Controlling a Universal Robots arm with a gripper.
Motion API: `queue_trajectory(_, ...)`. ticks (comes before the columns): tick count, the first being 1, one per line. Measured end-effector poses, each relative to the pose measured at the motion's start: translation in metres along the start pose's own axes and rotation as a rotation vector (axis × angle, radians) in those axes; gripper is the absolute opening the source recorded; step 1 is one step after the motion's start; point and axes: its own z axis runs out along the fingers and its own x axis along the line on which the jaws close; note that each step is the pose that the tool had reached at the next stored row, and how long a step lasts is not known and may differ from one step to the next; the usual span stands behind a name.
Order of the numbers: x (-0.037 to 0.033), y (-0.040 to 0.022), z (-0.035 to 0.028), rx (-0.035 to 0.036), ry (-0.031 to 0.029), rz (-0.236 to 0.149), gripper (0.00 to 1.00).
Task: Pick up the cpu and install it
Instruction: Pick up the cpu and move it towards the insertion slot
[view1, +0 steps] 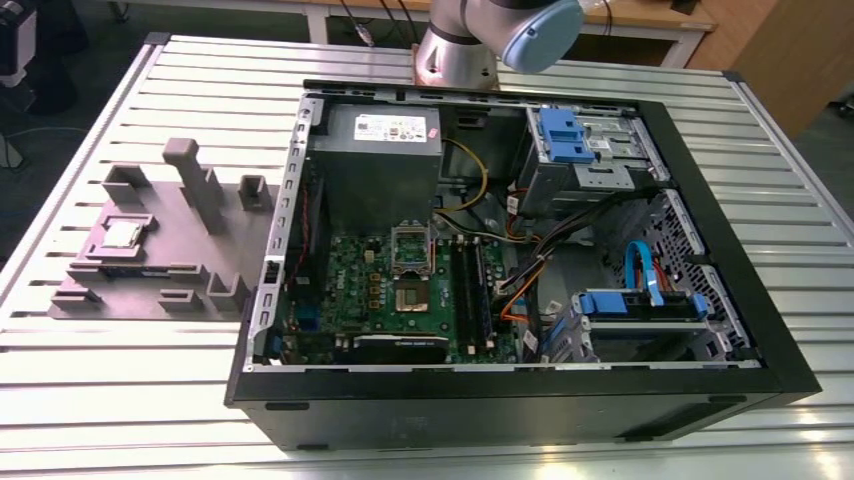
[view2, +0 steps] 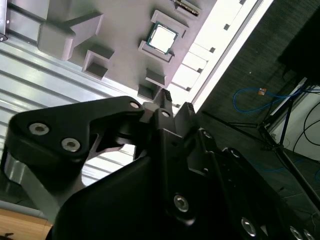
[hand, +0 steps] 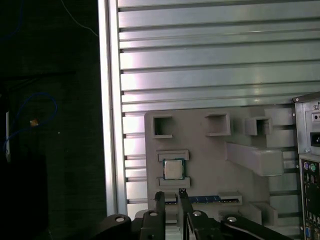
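The cpu (view1: 124, 233) is a small silver square with a dark blue-green rim, lying flat in a pocket of the grey holder block (view1: 160, 215) at the exterior view's left. Both wrist views look down on the cpu (view2: 162, 38) (hand: 173, 169) from high above. My gripper (hand: 171, 194) (view2: 176, 100) hangs well over the holder, and its black fingertips (hand: 160, 196) stand a little apart with nothing between them. The motherboard's socket (view1: 411, 265) lies uncovered inside the open computer case (view1: 267, 300).
The power-supply box (view1: 380, 150), blue drive cages (view1: 574, 135), cables (view1: 534, 265) and memory slots (view1: 467, 280) crowd the case. The holder block has tall posts (view1: 187, 175) and a memory stick (hand: 205, 199). The slatted metal table (view1: 80, 150) ends near the holder; dark floor (hand: 50, 125) lies beyond.
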Motion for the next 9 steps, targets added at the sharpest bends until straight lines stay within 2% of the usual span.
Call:
queue_trajectory(1, 0.0000, 0.0000, 0.0000, 0.0000, 0.0000, 0.000, 0.29)
queue_trajectory(4, 0.0000, 0.0000, 0.0000, 0.0000, 0.0000, 0.000, 0.35)
queue_trajectory(5, 0.0001, 0.0000, 0.0000, 0.0000, 0.0000, 0.000, 0.42)
queue_trajectory(9, 0.0001, 0.0001, 0.0002, 0.0002, 0.0002, -0.005, 0.42)
